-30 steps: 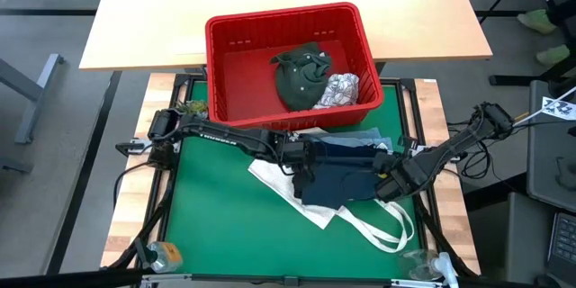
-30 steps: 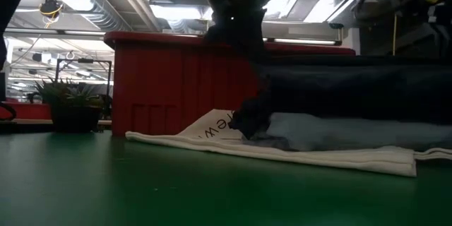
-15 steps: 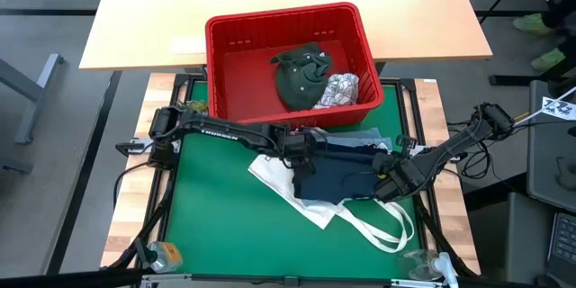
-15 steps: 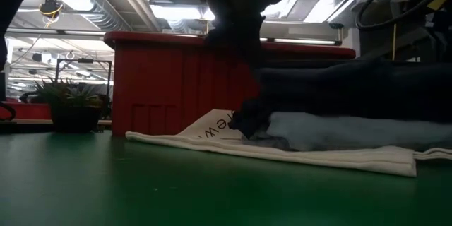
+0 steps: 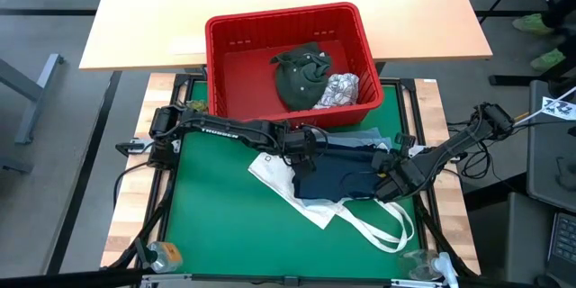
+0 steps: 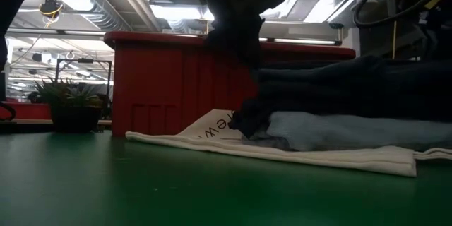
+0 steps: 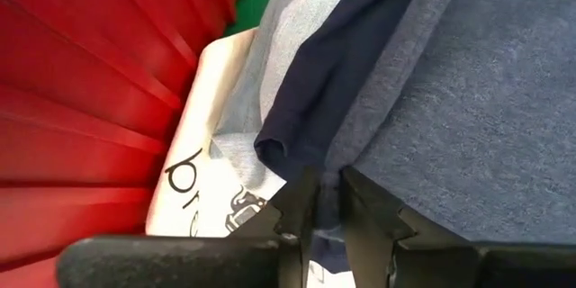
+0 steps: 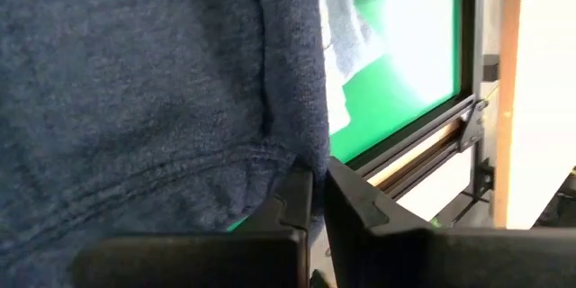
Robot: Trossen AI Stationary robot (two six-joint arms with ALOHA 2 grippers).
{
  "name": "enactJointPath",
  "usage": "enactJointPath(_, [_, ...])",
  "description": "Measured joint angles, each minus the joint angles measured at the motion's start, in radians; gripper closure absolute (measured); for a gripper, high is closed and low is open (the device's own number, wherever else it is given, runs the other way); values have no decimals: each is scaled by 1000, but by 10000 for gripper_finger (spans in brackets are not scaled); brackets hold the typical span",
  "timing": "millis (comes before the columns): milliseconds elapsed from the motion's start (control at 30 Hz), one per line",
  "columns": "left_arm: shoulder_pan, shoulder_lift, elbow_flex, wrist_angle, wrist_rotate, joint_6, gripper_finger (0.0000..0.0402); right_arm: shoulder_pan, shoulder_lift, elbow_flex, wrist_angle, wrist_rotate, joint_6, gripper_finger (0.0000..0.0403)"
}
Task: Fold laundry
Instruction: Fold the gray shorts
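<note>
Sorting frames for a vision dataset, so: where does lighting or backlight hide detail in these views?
Low view: bright ceiling lights leave the arm and the navy garment as dark silhouettes above the lighter denim. Right wrist view: the area beyond the table edge is washed out white. High view: evenly lit, red basket clear.

In the low view the navy garment (image 6: 353,85) runs off the picture at 3 o'clock, the tote bag (image 6: 282,152) lies partly hidden under the pile, and its printed letters are half covered.
</note>
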Motion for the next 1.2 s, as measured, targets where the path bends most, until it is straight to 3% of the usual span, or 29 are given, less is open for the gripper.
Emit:
enactJointPath(167, [0,0,0,0,-22,0,332,0,0,0,-3,16,0,373])
enactJointPath(600, [0,0,0,1,-51,-7,282,0,1,0,-28,182,0,247])
enactJointPath(700, [-2,0,-1,31,-1,-8,281,0,1,2,-28,144,0,241])
enactJointPath(933, [-49,0,-1,143,197,-10,281,0,1,25,6,-100,2,248])
enactJointPath(1200, [-164,25,-1,148,138,-10,281,0,1,-32,240,-72,-56,248])
